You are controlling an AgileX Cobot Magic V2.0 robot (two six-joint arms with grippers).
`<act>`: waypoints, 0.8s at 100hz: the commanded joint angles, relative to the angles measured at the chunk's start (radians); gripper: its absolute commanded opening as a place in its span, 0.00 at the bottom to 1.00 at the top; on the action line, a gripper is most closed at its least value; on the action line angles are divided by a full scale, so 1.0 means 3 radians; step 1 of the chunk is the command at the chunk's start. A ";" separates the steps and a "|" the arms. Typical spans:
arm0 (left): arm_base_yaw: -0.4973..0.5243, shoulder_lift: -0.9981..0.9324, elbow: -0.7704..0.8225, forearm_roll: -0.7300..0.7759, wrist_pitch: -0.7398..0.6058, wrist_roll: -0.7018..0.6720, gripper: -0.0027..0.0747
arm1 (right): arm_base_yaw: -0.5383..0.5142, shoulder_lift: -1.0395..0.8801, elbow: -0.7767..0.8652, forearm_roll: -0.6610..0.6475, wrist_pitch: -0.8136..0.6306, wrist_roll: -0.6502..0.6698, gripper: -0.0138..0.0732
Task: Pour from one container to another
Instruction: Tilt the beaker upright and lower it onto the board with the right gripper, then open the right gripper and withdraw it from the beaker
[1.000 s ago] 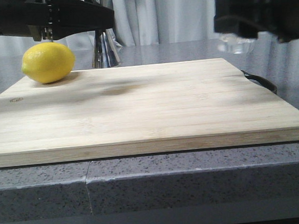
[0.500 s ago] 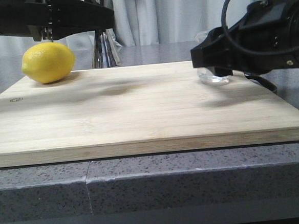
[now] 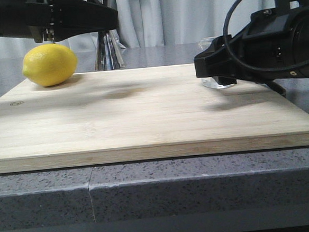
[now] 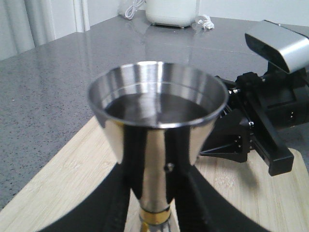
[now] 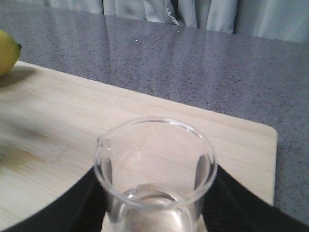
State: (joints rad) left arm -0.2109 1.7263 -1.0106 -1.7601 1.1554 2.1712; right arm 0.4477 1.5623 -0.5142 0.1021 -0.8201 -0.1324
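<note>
The steel jigger [image 4: 157, 111] is held upright in the air above the board's left part, its flared foot [image 3: 108, 55] showing beside the lemon. Its upper cup looks dark inside. My left gripper [image 4: 155, 205] is shut on its narrow gold-banded waist. At the board's right far side, my right gripper [image 5: 154, 195] is shut on the clear glass beaker [image 5: 154, 164], which is upright with its pour lip toward the lemon. In the front view the beaker's rim shows above the black gripper [image 3: 220, 63] and its base under it, at or just above the board. I cannot tell whether it holds liquid.
A yellow lemon [image 3: 50, 64] lies on the far left of the bamboo cutting board [image 3: 144, 116], close to the jigger. The board sits on a grey stone counter [image 3: 201, 181]. A black loop [image 3: 272, 86] hangs off the board's right edge. A white appliance [image 4: 171, 12] stands far off.
My right gripper came down and leftward with the beaker, from high at the right to low over the board's right side. The left arm and jigger stayed put.
</note>
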 commanded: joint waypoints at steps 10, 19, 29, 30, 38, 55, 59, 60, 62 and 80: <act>-0.0025 -0.0154 -0.0099 -0.0254 0.0382 -0.0007 0.28 | -0.0008 -0.0107 -0.0076 -0.0032 -0.0270 -0.0002 0.72; -0.0025 -0.0154 -0.0099 -0.0254 0.0382 -0.0007 0.28 | -0.0008 -0.0186 -0.0066 0.0044 -0.0226 -0.0002 0.84; -0.0025 -0.0154 -0.0099 -0.0254 0.0382 -0.0007 0.28 | -0.0008 -0.0374 -0.0028 0.0098 -0.0038 -0.0002 0.87; -0.0025 -0.0154 -0.0099 -0.0254 0.0382 -0.0007 0.28 | -0.0008 -0.0392 -0.0019 0.0099 -0.0011 -0.0002 0.87; -0.0025 -0.0154 -0.0099 -0.0254 0.0382 -0.0007 0.28 | -0.0008 -0.0614 0.0004 0.0104 0.0478 -0.0002 0.87; -0.0025 -0.0154 -0.0099 -0.0254 0.0382 -0.0007 0.28 | -0.0008 -0.1129 0.0040 0.0104 0.1512 0.0003 0.87; -0.0025 -0.0154 -0.0099 -0.0254 0.0382 -0.0007 0.28 | -0.0008 -0.1257 0.0040 0.0104 0.1734 0.0003 0.87; -0.0025 -0.0154 -0.0099 -0.0254 0.0382 -0.0007 0.28 | -0.0008 -0.1278 0.0040 0.0104 0.1802 0.0003 0.87; -0.0025 -0.0154 -0.0099 -0.0254 0.0382 -0.0007 0.28 | -0.0008 -0.1319 0.0040 0.0104 0.1871 0.0003 0.87; -0.0025 -0.0154 -0.0099 -0.0254 0.0382 -0.0007 0.28 | -0.0008 -0.1826 0.0040 0.0104 0.2484 0.0003 0.87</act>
State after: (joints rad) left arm -0.2109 1.7263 -1.0106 -1.7601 1.1554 2.1712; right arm 0.4477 1.0958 -0.4799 0.1331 -0.0977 -0.1319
